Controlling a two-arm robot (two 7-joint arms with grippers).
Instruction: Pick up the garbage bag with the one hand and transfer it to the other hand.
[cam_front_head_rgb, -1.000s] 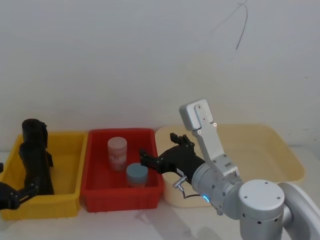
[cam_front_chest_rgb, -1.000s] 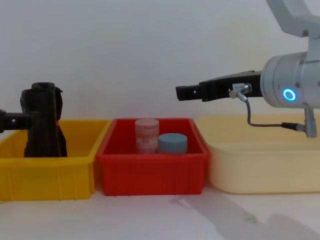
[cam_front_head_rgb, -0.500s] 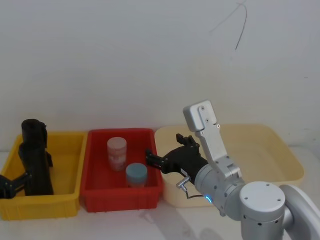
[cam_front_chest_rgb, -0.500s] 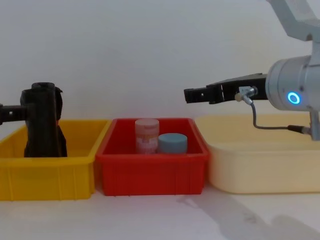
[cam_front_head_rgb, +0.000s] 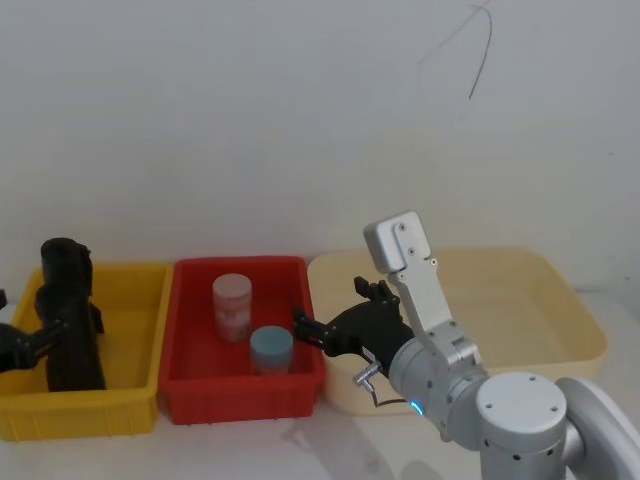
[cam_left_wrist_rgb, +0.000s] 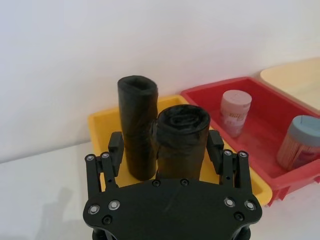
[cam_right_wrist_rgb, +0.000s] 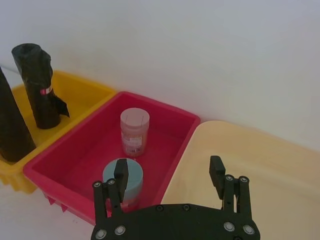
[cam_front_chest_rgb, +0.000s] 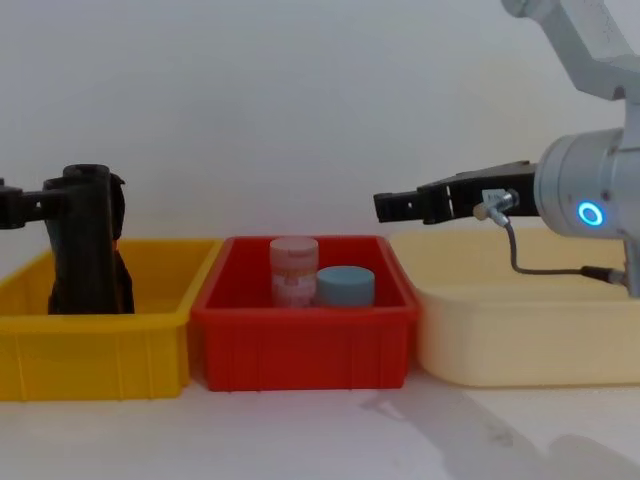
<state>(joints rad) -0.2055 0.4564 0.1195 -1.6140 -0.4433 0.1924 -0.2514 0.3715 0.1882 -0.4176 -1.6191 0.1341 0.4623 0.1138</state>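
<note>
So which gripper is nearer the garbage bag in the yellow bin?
Left. The left gripper is right at the garbage bag, with open fingers either side of it above the yellow bin. The right gripper hovers open above the red bin's right edge, well away.

1. Garbage bag (cam_right_wrist_rgb: 36, 75): blk plastic film, dull sheen, creased.
2. Yellow bin (cam_front_chest_rgb: 100, 350), red bin (cam_front_chest_rgb: 300, 350): moulded plastic, smooth, semi-gloss.
3. Cream tray (cam_front_chest_rgb: 520, 340): plastic, smooth, matt.
4. Right gripper (cam_right_wrist_rgb: 168, 164): blk, matt, bright metal screws.
5. Right arm shell (cam_front_head_rgb: 520, 410): silver-grey, satin.
</note>
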